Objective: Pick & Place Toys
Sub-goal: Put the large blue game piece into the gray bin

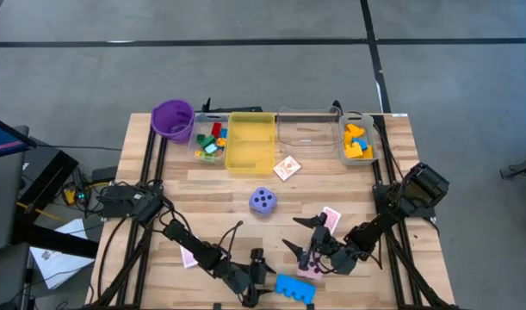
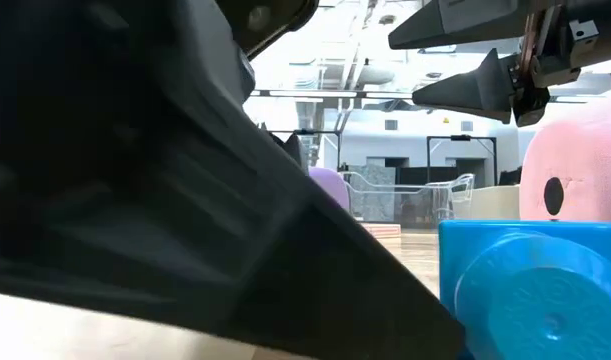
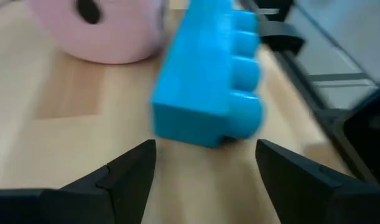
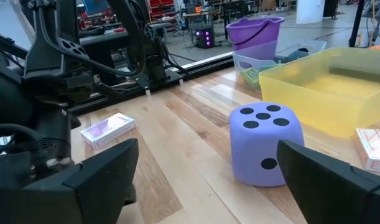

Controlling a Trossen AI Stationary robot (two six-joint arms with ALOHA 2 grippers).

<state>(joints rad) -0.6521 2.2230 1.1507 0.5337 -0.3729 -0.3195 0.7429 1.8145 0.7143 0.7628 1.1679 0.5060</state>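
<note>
One gripper is low at the table's near edge. The left gripper, jaws open and empty, faces the blue brick; next, advance and close. The right gripper hangs open above the pink die.

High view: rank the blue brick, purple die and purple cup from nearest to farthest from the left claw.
1. Blue brick, just beside the left claw at the near edge.
2. Purple die, mid-table.
3. Purple cup, far left corner.
</note>
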